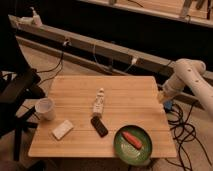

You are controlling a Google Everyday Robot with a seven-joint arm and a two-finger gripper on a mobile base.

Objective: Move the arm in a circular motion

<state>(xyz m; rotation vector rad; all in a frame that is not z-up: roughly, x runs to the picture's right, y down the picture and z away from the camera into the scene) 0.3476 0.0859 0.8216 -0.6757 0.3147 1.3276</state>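
Observation:
The cream-white arm comes in from the right edge, bends at a rounded joint and slopes down to the left. Its narrow tip, the gripper, hangs at the right edge of the wooden table, clearly higher than the tabletop. It touches none of the things on the table. Nothing shows in the gripper.
On the table stand a white cup, a small white bottle, a black flat object, a white packet and a green plate holding an orange-red item. A black chair stands at the left. Cables lie on the floor at the right.

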